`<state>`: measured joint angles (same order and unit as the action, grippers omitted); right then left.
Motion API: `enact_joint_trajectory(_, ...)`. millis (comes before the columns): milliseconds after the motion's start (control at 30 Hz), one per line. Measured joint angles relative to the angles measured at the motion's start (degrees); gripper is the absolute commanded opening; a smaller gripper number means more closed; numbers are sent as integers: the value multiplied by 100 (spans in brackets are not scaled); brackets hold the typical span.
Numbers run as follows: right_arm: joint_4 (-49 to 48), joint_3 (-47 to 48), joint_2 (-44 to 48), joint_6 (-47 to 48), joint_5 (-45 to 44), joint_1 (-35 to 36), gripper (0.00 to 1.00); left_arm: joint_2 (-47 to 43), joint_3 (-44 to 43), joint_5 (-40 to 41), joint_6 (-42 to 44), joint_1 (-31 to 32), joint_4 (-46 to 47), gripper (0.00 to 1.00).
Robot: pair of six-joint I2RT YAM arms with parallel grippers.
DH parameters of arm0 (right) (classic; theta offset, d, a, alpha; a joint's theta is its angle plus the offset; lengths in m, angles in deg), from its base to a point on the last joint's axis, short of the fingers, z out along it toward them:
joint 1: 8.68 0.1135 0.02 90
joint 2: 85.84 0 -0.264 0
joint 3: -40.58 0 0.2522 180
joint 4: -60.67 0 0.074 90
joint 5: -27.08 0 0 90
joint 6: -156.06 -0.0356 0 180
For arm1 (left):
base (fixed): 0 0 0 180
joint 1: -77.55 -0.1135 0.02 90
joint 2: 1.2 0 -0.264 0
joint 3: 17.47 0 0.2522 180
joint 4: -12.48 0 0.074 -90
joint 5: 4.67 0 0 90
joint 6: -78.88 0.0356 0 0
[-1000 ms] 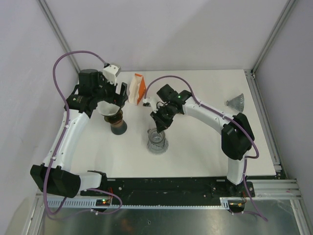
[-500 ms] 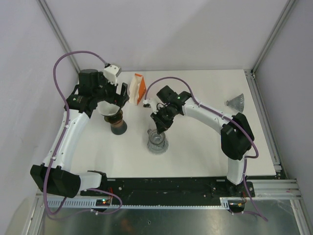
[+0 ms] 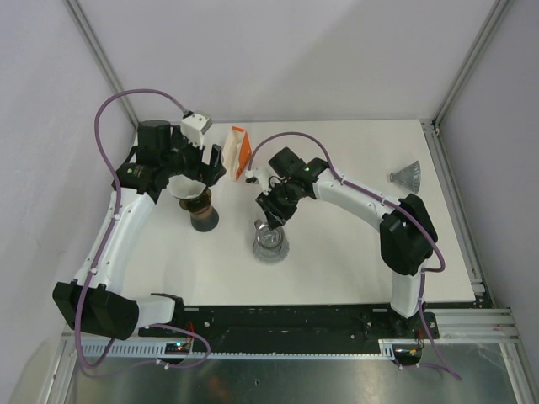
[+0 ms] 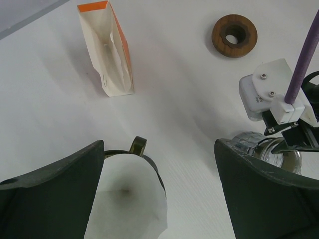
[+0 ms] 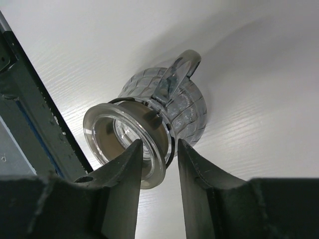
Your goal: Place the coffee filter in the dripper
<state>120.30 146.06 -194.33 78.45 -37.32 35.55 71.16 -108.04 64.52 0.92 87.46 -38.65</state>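
Of the dripper (image 4: pixel 138 145) the handle, rim and body are seen. The coffee filter (image 4: pixel 130 201) is seated in it, below the wide-spread left gripper (image 4: pixel 159 147). The right gripper (image 5: pixel 159 147) is set narrowly astride the rim of the glass jug (image 5: pixel 189 112), and whether it is gripped cannot be told. Since the earlier frame the left wrist is turned slightly.

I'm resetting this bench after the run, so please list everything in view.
paper filter: one, white, sitting in the dripper
dripper: one, dark brown, left of table, under the left gripper
filter box: one, orange and white, far centre
glass vessel: one, clear, handled, table centre
wooden ring: one, brown, flat on the table, seen only from the left wrist
metal cone: one, grey, far right
table: one, white
left gripper: black, jaws wide open over the filter
right gripper: black, jaws parted astride the vessel's rim
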Motion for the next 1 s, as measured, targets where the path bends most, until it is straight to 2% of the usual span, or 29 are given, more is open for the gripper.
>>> enact_joint_trajectory(200,-87,0,11,-15,-162,9,43,-2,0,-39,0,9,0,96)
enact_joint_trajectory(300,-98,2,63,-15,-326,20,41,-2,0,-37,2,9,0,96)
enact_joint_trajectory(367,-109,2,188,-20,-503,26,37,0,0,-37,2,9,0,96)
enact_joint_trajectory(533,-450,-149,772,-98,-841,118,15,-2,83,-39,2,9,9,93)
enact_joint_trajectory(633,-778,-496,1235,-212,-756,278,3,0,155,-42,0,9,0,92)
enact_joint_trajectory(767,-1029,-826,1375,-402,-579,487,0,-2,203,-57,-4,11,2,91)
enact_joint_trajectory(1000,-1215,-1036,951,-649,-584,549,0,0,323,-160,-57,17,13,87)
